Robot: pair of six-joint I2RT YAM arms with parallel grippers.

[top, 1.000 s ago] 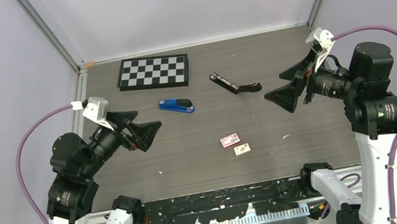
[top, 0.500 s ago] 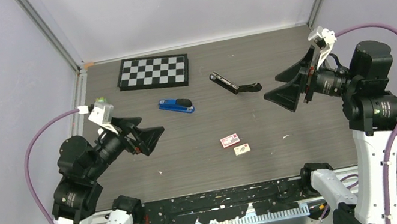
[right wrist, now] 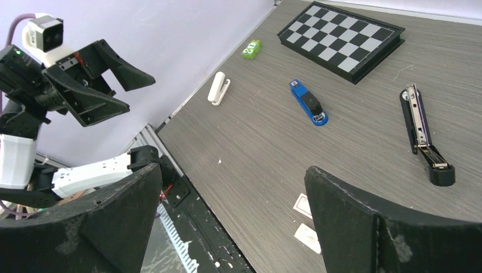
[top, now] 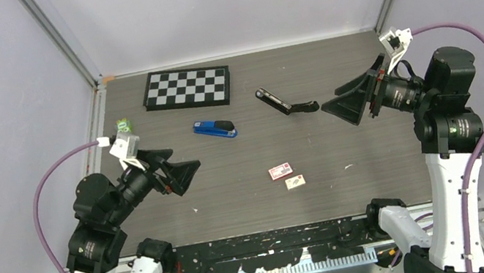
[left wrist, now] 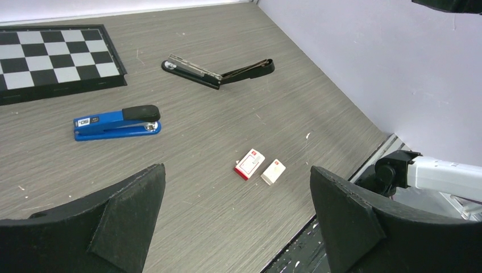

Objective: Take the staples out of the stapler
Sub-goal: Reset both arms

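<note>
Task barely begun, by look: nothing grasped, no loose staples visible. left gripper (top: 180,163) and right gripper (top: 340,99) both spread wide, empty, raised over grey wood-grain table (top: 232,183), angled inward. Mid-table: small red-and-white box (top: 280,171), small white box (top: 295,182). Beyond: blue plastic stapler (top: 215,129), shut; black metal stapler (top: 286,105), hinged open; farthest, black-and-white chequered board (top: 187,88)

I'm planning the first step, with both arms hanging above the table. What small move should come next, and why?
Probably lower the right gripper toward the black stapler. It lies swung open with its metal rail exposed, nearest that arm, and the gripper is open and empty.
</note>
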